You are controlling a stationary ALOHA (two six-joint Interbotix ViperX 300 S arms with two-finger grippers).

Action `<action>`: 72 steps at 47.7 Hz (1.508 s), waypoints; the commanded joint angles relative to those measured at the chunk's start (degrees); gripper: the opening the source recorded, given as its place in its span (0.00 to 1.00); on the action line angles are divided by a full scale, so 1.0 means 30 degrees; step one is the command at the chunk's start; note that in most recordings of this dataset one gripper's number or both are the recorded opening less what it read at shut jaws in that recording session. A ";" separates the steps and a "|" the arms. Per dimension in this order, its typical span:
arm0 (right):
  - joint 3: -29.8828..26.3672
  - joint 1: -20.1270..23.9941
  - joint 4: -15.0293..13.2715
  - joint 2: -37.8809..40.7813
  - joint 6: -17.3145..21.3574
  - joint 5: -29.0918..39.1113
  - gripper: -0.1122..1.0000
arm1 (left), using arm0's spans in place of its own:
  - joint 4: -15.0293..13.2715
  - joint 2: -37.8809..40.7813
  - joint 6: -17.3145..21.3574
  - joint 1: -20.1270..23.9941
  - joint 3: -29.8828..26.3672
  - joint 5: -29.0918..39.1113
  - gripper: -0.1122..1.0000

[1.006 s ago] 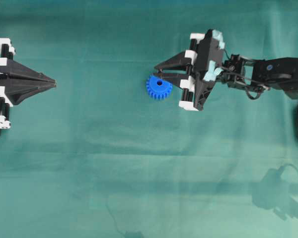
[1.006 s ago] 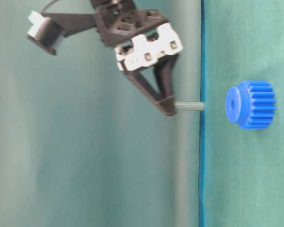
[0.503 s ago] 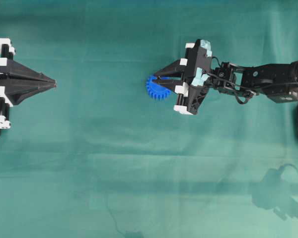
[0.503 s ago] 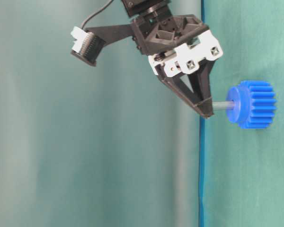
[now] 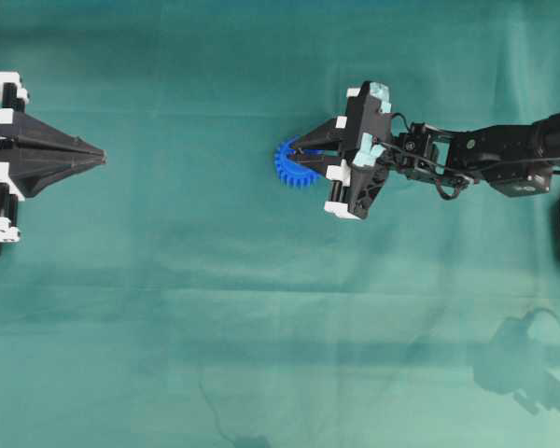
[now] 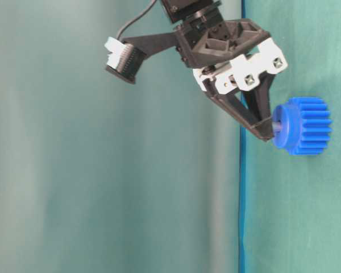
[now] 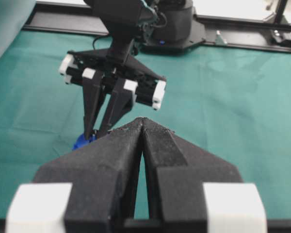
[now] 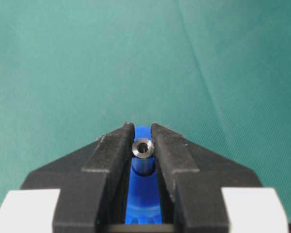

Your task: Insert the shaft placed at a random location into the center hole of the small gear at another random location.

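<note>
Right pincer (image 6: 268,132) clenched on shaft (image 8: 143,148), tips pressed at small gear's (image 6: 303,133) hub on green tabletop (image 5: 215,280). Risked jamming if tilted; risked dragging gear upward on release. Left pincer (image 5: 101,157) parked shut.

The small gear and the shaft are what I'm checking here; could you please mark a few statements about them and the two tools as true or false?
1. The right tool grips the shaft. True.
2. The shaft lies flat on the cloth, apart from the small gear. False: the tool holds it at the gear's hub.
3. The left tool is beside the gear. False: it sits at the left edge in the overhead view, far from the gear.
4. The left tool holds nothing. True.
5. The gear is blue. True.
</note>
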 commanded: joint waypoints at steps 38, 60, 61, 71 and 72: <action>-0.0176 0.0146 0.0059 0.0117 0.0176 -0.0088 0.22 | -0.0029 0.0176 -0.0029 -0.0029 -0.0146 -0.0088 0.09; -0.0352 0.0205 0.0293 -0.1260 0.0117 0.0234 0.77 | -0.0029 0.0059 -0.0029 -0.0029 -0.0117 0.0234 0.09; -0.0352 0.0234 0.0293 -0.1465 0.0088 0.0322 0.77 | -0.0029 0.0059 -0.0029 -0.0029 -0.0117 0.0234 0.09; -0.0439 0.0264 0.0029 -0.4424 -0.0059 0.2139 0.77 | -0.0029 0.0029 -0.0029 -0.0029 -0.0117 0.0234 0.09; -0.0469 0.0264 -0.0029 -0.4746 -0.0059 0.2373 0.77 | -0.0029 0.0029 -0.0029 -0.0029 -0.0117 0.0234 0.09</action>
